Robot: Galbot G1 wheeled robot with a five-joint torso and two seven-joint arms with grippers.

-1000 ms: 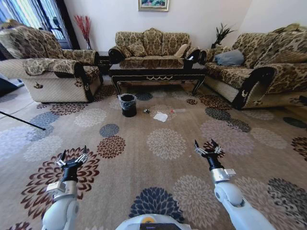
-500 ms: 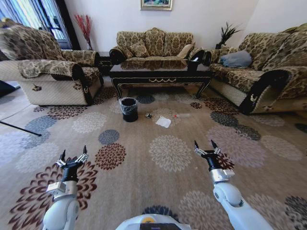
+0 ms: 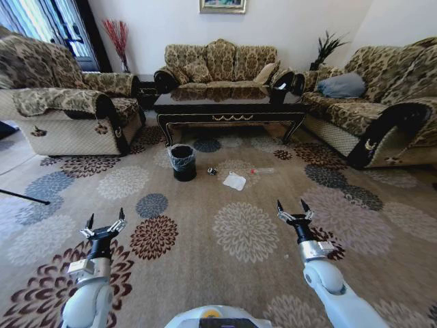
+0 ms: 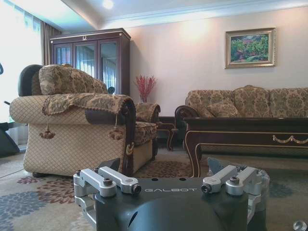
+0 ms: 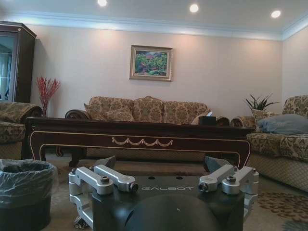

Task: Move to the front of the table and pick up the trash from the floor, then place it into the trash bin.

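The dark glossy table (image 3: pixel 231 109) stands ahead before the middle sofa. On the patterned floor (image 3: pixel 205 263) in front of it sits the black trash bin (image 3: pixel 182 162) with its clear liner. To the bin's right lies the trash: a small silver ball (image 3: pixel 212 171), a white paper sheet (image 3: pixel 234 181) and a thin pale stick (image 3: pixel 261 171). My left gripper (image 3: pixel 104 223) and right gripper (image 3: pixel 293 210) are held low in front of me, both open and holding nothing, well short of the trash. The right wrist view shows the bin (image 5: pixel 24 192) and the table (image 5: pixel 139 132) beyond the open gripper (image 5: pixel 161 163).
An armchair (image 3: pixel 61 113) flanks the carpet on the left, a sofa (image 3: pixel 382 113) on the right and another sofa (image 3: pixel 218 65) behind the table. A black tissue box (image 3: pixel 280 87) sits on the table's right end. Open carpet lies between me and the trash.
The whole scene has shifted: the camera has come closer to the table, bin and trash. Both arms hold the same pose, grippers still open.
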